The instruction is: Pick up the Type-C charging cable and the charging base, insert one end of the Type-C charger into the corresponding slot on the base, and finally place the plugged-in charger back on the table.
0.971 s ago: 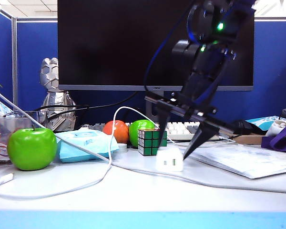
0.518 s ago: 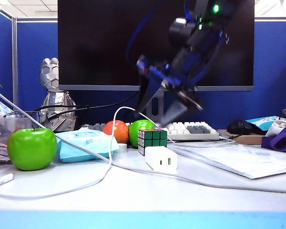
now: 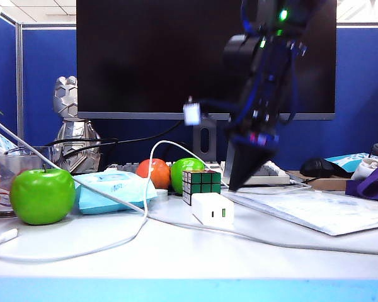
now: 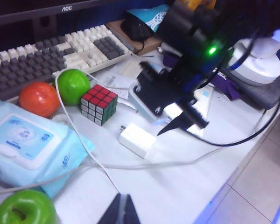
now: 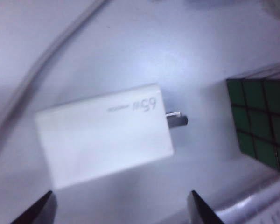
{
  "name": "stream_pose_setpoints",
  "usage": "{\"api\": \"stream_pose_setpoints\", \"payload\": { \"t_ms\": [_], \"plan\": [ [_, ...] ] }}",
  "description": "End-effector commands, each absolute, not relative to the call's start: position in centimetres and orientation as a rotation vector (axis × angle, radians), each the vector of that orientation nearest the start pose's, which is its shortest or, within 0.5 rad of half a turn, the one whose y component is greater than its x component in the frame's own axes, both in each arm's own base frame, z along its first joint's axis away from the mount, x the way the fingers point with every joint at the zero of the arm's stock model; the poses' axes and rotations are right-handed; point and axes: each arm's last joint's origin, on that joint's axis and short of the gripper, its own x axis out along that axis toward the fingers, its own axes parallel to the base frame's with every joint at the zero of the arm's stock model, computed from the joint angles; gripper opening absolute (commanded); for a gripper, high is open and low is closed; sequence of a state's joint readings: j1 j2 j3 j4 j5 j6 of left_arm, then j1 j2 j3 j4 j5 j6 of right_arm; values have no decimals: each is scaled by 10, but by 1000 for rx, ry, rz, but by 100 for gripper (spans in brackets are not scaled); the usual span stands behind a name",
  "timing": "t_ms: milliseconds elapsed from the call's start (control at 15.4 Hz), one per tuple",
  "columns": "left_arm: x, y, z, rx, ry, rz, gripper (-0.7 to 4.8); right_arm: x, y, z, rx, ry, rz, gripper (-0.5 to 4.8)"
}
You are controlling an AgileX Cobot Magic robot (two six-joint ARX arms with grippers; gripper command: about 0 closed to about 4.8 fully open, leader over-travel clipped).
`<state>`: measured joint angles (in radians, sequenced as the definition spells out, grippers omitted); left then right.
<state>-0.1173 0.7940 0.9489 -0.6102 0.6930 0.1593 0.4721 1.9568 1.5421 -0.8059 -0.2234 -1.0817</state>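
Observation:
The white charging base [image 3: 212, 209] lies on its side on the table [image 3: 189, 267], just in front of a Rubik's cube [image 3: 200, 185]. My right gripper [image 3: 238, 179] hangs point-down just above and to the right of the base, not touching it. In the right wrist view its jaws [image 5: 120, 210] stand open wide with the base [image 5: 105, 140] and its prongs lying beyond them. The Type-C charging cable [image 3: 69, 255] curls over the table's left front. My left gripper [image 4: 122, 211] is shut, above the table's front. The cable [image 4: 79, 140] runs under its tips.
A big green apple [image 3: 42, 195] and a blue wipes packet [image 3: 110, 189] sit at the left. An orange fruit [image 3: 152, 173], a small green apple [image 3: 184, 171], a keyboard [image 3: 255, 171] and a monitor stand behind. Papers [image 3: 315, 211] lie at the right. A long white cord [image 3: 290, 242] crosses the table.
The right gripper let the base go, rose and rolled, and now points down. Its jaws opened wider. The base turned a little and shifted slightly left. The left gripper stayed still.

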Motion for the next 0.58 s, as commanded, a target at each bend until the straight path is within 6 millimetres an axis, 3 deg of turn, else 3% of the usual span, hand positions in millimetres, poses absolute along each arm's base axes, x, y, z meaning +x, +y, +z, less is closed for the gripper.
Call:
{"api": "stream_pose_setpoints", "payload": {
  "t_ms": [65,259,518,583],
  "plan": [
    [145,-36,353,19,356,-839,-5,357,194,204,-994,748,1304,370],
    [145,-36,353,19,356,-838,-5,359,195,195,-988,776,1315,469],
    [145,-36,353,19,356,-838,-5,363,197,178,-981,811,1330,455],
    [145,-36,353,19,357,-839,-5,363,197,177,-980,815,1331,385]
  ]
}}
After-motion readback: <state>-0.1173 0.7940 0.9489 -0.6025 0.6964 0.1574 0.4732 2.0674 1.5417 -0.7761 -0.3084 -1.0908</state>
